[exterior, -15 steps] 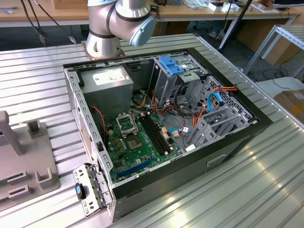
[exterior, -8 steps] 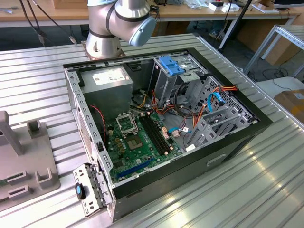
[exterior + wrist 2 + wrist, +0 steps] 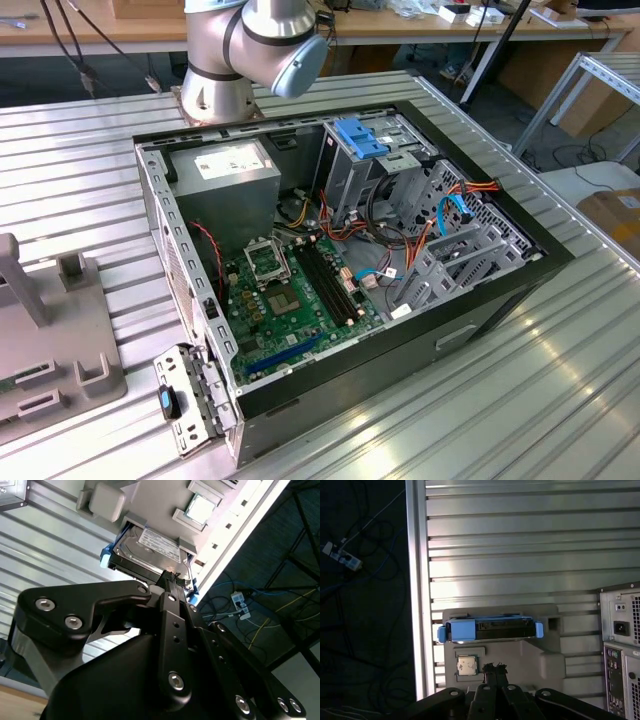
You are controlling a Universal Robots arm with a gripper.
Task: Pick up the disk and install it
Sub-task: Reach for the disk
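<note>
The black gripper point(image 3: 495, 668), fingers pressed together and empty, hovered near the grey-metal, blue-framed rectangular disk point(image 3: 490, 630) by the ribbed metal table's point(image 3: 520, 555) edge.

Grey holder point(image 3: 542, 656) walls tight around disk point(image 3: 490, 630).

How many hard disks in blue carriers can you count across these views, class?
1. The disk sits on its edge in the grey holder on the slatted table, seen in both wrist views. Others may be hidden inside the computer case.
</note>
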